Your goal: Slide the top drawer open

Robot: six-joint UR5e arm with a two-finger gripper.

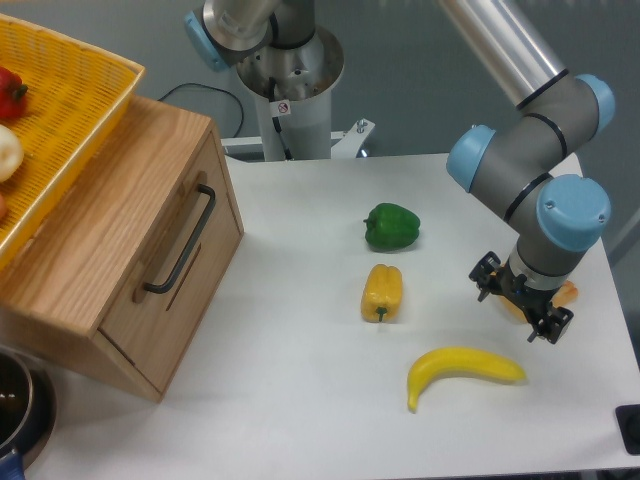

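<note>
Shut light-oak top drawer (pixel 170 255), black bar handle, cabinet's right face

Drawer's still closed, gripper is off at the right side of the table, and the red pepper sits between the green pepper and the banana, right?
Not quite: the pepper between the green pepper and the banana is yellow, not red, as the camera view shows. The top drawer is closed and the gripper is at the table's right side.

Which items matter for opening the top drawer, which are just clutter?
Job: top drawer, its handle, end effector.
Clutter: green pepper, yellow pepper, banana, yellow basket, orange item behind the end effector.
</note>
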